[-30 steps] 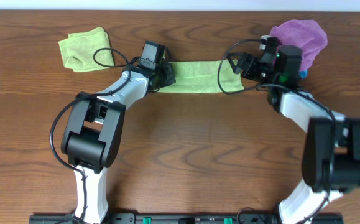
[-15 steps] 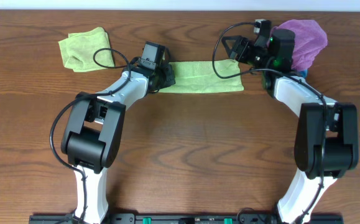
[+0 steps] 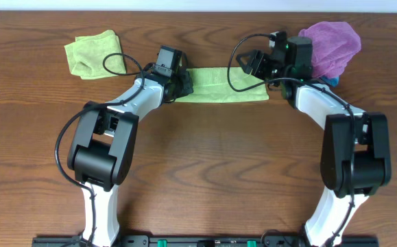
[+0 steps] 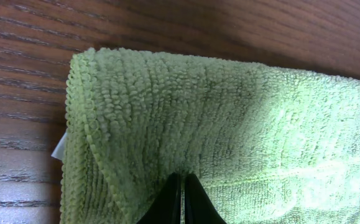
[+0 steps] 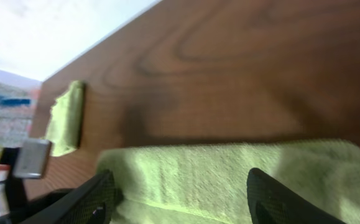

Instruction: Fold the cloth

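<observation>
Overhead gives us lime-green microfibre cloth, upper centre of brown wooden table. Only left wrist view shows us left pincer pinched closed on it. Right arm bends inward, right pincer open over cloth's right end.

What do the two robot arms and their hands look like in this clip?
Both the left arm and right arm have white tubular links joined by bulky black joint housings. A thin black cable loops beside each wrist. The left hand has slim black fingers tapering to points; the right hand has the same kind.
</observation>
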Robot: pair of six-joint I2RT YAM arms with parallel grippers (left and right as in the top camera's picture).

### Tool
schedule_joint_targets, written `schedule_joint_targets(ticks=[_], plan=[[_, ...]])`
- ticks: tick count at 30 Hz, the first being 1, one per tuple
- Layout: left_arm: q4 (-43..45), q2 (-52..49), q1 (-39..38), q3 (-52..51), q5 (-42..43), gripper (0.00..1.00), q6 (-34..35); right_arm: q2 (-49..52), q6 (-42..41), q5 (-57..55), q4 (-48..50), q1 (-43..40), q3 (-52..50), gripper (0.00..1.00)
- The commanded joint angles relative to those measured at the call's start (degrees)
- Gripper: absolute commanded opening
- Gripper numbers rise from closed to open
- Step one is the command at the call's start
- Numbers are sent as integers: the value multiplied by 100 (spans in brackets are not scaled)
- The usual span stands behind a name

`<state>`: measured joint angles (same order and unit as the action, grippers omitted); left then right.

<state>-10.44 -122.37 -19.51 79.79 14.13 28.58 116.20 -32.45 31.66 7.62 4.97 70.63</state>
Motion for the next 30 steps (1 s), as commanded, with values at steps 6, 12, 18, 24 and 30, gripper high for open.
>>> schedule_joint_targets(ticks=[6,12,18,24,30], plan=[[-26,-76,35,68,-103,6,15,146,570,-413,-612,35,63,68],[-28,-76,37,68,-105,6,13,146,898,-789,-979,35,63,67],[-28,-76,37,68,-105,6,13,146,1012,-1075,-1147,33,63,68],[-28,-76,37,68,-105,6,13,146,1193,-1355,-1370,31,61,68],[-66,-76,39,68,-105,6,13,144,1193,-1366,-1390,-7,61,69]])
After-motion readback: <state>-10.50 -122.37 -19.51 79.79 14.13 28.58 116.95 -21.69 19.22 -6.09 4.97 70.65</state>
